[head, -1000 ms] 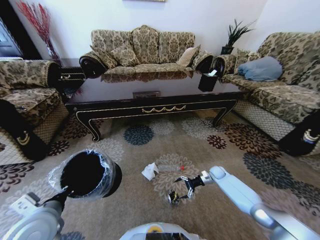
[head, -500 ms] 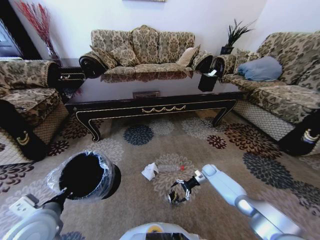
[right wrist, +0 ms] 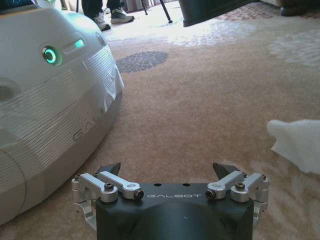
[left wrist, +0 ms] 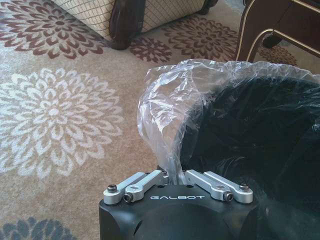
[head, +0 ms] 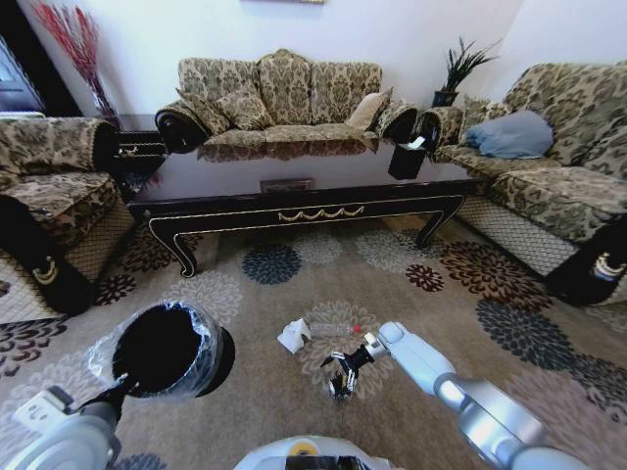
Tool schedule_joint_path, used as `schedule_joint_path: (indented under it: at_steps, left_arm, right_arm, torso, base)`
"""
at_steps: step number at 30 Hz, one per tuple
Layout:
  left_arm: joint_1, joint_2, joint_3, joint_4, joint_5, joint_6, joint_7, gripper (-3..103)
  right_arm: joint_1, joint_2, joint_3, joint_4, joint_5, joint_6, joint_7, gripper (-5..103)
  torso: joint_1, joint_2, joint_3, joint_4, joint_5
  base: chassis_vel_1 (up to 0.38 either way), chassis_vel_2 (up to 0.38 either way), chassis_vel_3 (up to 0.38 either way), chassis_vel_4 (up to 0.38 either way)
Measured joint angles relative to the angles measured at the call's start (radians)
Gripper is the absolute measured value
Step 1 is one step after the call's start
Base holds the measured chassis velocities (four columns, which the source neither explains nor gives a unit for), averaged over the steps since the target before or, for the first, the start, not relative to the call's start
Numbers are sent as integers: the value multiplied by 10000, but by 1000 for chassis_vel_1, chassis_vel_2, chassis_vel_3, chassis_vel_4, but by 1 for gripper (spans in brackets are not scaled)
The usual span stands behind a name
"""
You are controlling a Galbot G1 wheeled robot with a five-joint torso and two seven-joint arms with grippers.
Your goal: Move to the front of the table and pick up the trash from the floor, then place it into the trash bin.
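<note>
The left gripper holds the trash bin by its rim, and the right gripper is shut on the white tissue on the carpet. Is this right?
Not quite. The right gripper is open and empty; the right wrist view shows the white tissue lying apart from it on the carpet. The left gripper does hold the trash bin by its rim.

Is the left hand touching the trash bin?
Touching. The left wrist view shows the left hand pinching the trash bin at its bag-lined rim.
</note>
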Motion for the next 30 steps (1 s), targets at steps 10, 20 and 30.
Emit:
schedule_joint_path:
  at_steps: [10, 20, 30]
  left_arm:
    - [-20, -24, 57, 0, 18, -4, -5, 2]
    - [-58, -5, 82, 0, 25, -4, -6, 2]
    - [-102, 31, 80, 0, 24, -4, -5, 2]
  right_arm:
    - [-8, -224, -73, -154, -6, 47, 324, 79]
    - [-119, -83, -81, -226, -192, 198, 444, 46]
    - [-130, -147, -5, -278, -293, 343, 504, 4]
  torso:
    - [0, 0, 0, 0, 1]
    - [0, 1, 0, 2, 1]
    - [0, 1, 0, 1, 1]
  base:
    - [0, 0, 0, 0]
    - [0, 0, 0, 0]
    - [0, 0, 0, 0]
